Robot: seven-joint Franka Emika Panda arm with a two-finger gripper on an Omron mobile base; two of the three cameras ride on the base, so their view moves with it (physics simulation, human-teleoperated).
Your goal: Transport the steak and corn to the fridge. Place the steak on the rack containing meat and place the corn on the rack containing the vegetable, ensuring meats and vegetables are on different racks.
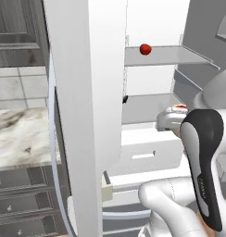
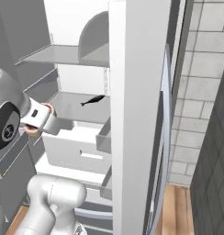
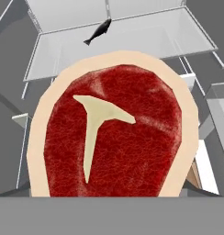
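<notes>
Left base view is showing the fridge (image 1: 82, 92) standing open, its white door edge rising through the middle of the picture and its white interior lying to the right. An upper shelf (image 1: 170, 56) is carrying the vegetable (image 1: 145, 49), a small glossy red ball sitting near the shelf's left end. A lower shelf (image 1: 147, 107) is lying beneath it, above a white drawer (image 1: 147, 152). A marble counter (image 1: 22, 136) with dark grey cabinets is standing to the left of the fridge.

Right base view is showing the same lower shelf (image 2: 77, 108) with a small dark fish (image 2: 92, 101) lying on it, towards the back. The arm is reaching in from the left, and the gripper (image 2: 40, 120) is sitting at the front left edge of that shelf with a pale pink rim showing around it.

Hand view is showing the steak (image 3: 114, 137) directly ahead of the hand, a red slab with a pale rim and a T-shaped bone, covering the place where the finger tips would rise. The steak is being held in front of the lower shelf (image 3: 132, 43), well short of the fish (image 3: 98, 32) lying at the far side. The jaws are standing wide, spread across the steak's width and gripping it; the fingers themselves are hidden behind the meat.
</notes>
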